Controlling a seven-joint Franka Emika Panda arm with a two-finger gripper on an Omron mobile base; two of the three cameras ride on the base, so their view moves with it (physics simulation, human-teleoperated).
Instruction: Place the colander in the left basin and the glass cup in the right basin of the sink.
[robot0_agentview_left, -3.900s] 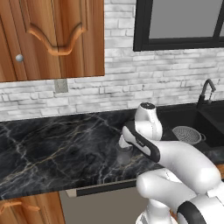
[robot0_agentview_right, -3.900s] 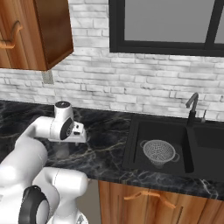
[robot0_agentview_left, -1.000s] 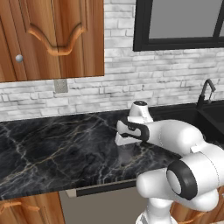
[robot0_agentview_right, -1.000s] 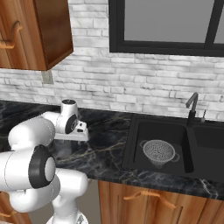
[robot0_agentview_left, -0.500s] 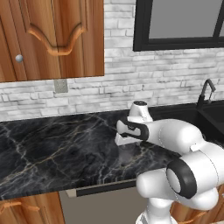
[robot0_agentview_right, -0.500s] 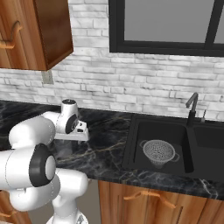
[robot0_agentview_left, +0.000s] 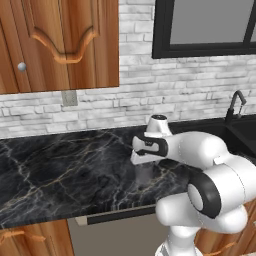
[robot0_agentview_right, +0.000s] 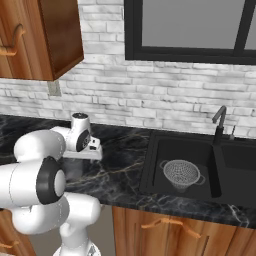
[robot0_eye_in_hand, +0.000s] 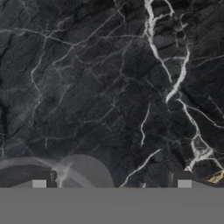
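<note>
Compared with a few seconds back: hand still over much the same spot on the desk, with the white arm now folded across the right side of the left base view. Over the last second, hardly any shift in pose. Same spot as before for the colander: upright in the left basin, close to the black divider, with the right basin beyond it and the curved faucet at the back edge. Gripper spread wide, pinching nothing, pointed straight down at the black veined marble. Directly beneath the hand in the left base view, standing upright on the desk: the glass cup, a faint translucent grey cylinder, well apart from the sink and near the front edge. In the hand view, seen as a pale curved shape at the lower left, overlapping one fingertip; the other fingertip over bare marble, clear of the glass. Cup thus off to one side of the spread fingers rather than centred between them; contact impossible to judge. Overhead: wooden wall cabinet and white brick wall.
</note>
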